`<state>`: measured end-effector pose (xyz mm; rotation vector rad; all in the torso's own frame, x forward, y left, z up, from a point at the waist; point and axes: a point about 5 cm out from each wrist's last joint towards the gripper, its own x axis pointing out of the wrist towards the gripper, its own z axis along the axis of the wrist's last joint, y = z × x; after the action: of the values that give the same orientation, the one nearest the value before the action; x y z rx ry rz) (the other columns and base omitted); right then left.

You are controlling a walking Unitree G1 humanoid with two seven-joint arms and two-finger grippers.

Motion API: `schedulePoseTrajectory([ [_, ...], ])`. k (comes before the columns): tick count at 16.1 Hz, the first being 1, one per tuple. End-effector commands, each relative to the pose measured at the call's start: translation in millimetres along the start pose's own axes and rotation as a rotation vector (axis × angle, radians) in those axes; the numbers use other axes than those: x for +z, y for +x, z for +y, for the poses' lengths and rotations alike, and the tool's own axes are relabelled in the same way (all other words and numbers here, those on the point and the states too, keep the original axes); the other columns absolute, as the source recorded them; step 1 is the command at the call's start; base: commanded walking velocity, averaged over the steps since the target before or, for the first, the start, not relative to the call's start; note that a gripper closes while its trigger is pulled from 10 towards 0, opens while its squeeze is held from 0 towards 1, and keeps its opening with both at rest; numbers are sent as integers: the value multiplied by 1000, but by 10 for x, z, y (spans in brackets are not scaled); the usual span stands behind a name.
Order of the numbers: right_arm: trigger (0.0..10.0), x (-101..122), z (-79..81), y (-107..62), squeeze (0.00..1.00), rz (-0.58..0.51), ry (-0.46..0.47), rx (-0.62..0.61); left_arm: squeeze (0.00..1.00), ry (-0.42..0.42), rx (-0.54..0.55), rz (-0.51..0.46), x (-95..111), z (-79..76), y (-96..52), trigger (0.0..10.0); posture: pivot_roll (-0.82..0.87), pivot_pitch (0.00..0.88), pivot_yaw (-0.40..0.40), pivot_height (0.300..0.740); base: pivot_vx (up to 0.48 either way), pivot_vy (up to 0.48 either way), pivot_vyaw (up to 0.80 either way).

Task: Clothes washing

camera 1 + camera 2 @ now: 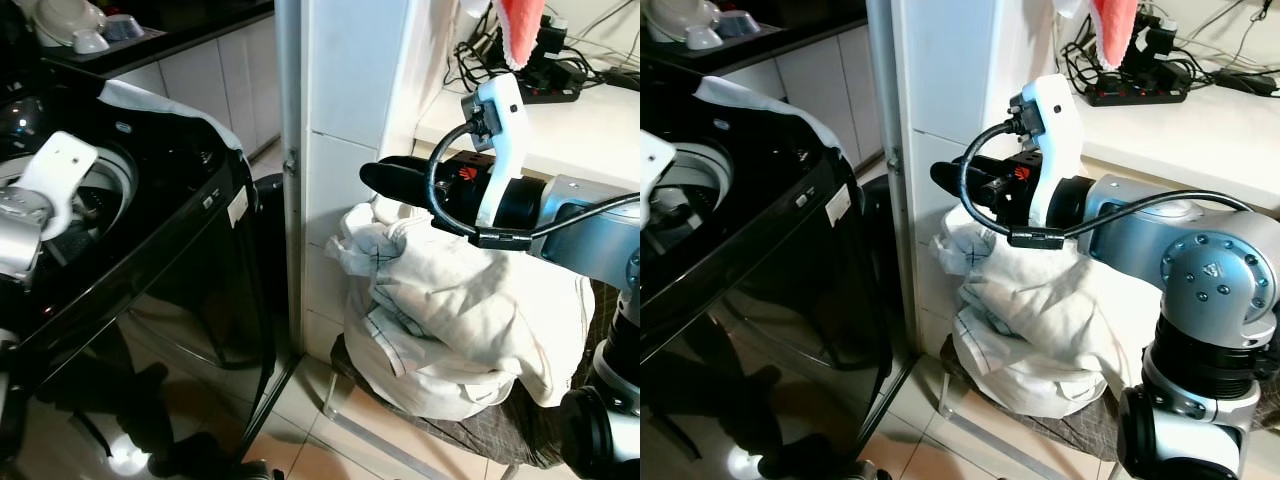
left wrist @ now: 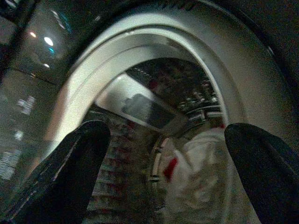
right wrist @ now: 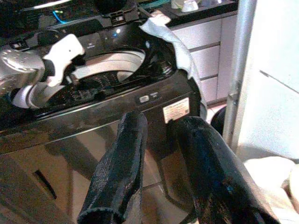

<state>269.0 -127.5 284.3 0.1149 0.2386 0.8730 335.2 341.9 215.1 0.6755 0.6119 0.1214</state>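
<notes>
A black top-loading washing machine stands on the left with its lid up. My left gripper hangs over the round drum opening, fingers wide open and empty. Down in the drum lies white laundry with a red patch. A pile of white clothes sits on a low seat to the right of the machine. My right gripper hovers just above the top of that pile, pointing toward the washer. Its fingers stand a narrow gap apart with nothing between them.
A white cloth drapes over the washer's far rim. A white tiled pillar rises between the machine and the pile. Behind is a white counter with a power strip, cables and a hanging red cloth. Dishes sit on a dark counter.
</notes>
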Motion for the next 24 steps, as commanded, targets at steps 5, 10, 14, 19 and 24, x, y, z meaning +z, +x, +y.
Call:
schedulePoseTrajectory([
  [5,10000,-157,-596,-90,1000,148,-180,-571,0,-277,-507,-791,1096,-726,-510,10000,-1,0,23,740,0,0,0],
  [10,10000,-549,-563,-482,1000,544,-284,-534,0,-320,-871,-898,1050,-1507,-753,10000,-32,0,53,740,0,0,0],
  [14,10000,-658,-622,-652,0,699,-294,-626,0,-270,-1053,-870,910,-1636,-944,10000,-46,0,63,740,0,0,0],
  [19,10000,-890,-704,-636,0,733,-186,-637,0,-242,-1052,-844,901,-1728,-959,10000,-47,0,58,740,0,0,0],
  [24,0,-902,-774,-696,0,745,-175,-667,0,-245,-1022,-821,827,-1738,-972,10000,-29,0,21,740,0,0,0],
])
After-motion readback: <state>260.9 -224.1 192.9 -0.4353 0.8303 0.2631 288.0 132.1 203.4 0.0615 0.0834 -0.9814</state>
